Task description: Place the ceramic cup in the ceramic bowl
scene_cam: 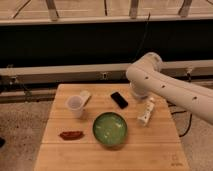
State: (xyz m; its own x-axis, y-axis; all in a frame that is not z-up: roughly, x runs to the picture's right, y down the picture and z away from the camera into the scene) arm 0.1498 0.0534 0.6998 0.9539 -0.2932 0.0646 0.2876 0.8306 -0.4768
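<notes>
Camera view: the ceramic cup stands upright on the left part of the wooden table. A small pale object lies just behind it, touching or nearly so. The ceramic bowl sits empty near the middle front, close to the cup but apart from it. A reddish-brown object lies to the bowl's left.

The gripper hangs over the far right of the table between a black phone and a white bottle-like box. It is largely masked by the bulky white arm. It is spread wide and carries nothing, and it is well apart from the cup.

Judging from this layout, the reach to the cup passes over the phone, so a low path could shove it. A swing of the arm might also clip the box and topple it. At the cup, one finger could catch on the pale object and push the cup over. The cup's tapered, smooth wall could also slip upward out of a squeeze. Letting go too high or off-centre over the bowl could tip the cup onto the rim.
</notes>
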